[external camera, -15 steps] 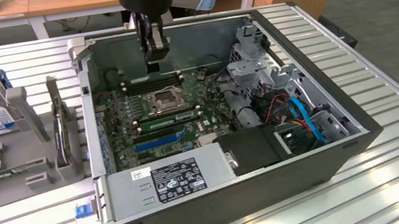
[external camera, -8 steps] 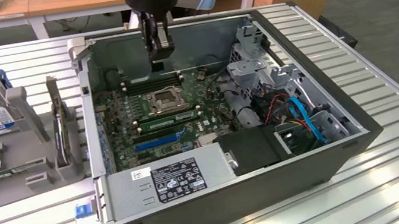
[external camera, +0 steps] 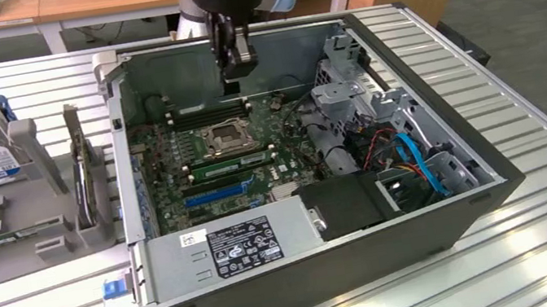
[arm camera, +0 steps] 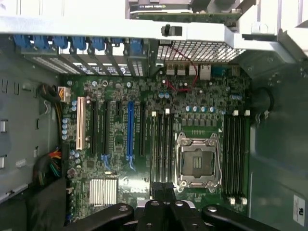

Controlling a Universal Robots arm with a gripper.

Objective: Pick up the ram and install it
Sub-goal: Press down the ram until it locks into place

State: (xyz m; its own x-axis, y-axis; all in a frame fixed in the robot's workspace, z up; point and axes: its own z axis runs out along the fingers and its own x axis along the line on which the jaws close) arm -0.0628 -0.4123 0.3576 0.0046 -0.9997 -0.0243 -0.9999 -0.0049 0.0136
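Gripper [external camera: 236, 67] — jaws clenched on nothing visible, hanging above near memory slots of open case [external camera: 477, 187]; ram [external camera: 81, 180] upright in holder, the exterior view's left.

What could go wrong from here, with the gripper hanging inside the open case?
1. The gripper is shut above the memory slots, right beside the open processor socket. A sideways drift on the way down could strike the socket.
2. I cannot tell what, if anything, sits between the fingers. A tilted or loosely held stick would likely jam against the slot rather than seat.
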